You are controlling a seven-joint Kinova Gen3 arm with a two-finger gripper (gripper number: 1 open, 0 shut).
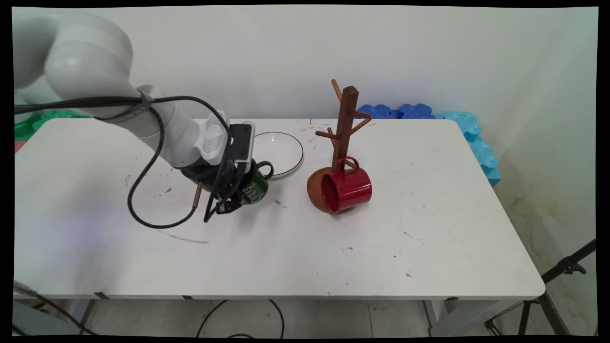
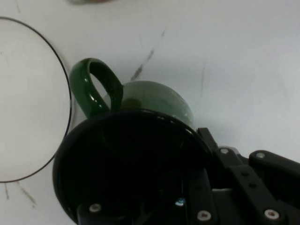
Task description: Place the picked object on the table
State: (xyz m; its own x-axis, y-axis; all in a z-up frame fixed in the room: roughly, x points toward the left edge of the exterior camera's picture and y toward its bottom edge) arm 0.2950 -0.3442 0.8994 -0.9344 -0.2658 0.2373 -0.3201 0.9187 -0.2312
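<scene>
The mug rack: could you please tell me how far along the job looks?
Looks done: the red mug sits at the wooden rack's foot, handle up by a low peg. In hand: the claw is at the green mug, beside the plate; whether it grips I cannot tell. Left: the green mug is off the rack, whose upper pegs are bare.

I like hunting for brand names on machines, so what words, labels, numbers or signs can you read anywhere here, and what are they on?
No text can be read in either view.
Green mug: pale marks on its side, too blurred to read.
Red mug, wooden mug stand, plate: no lettering shows.
Table: only scuffs and smudges, no writing.
</scene>
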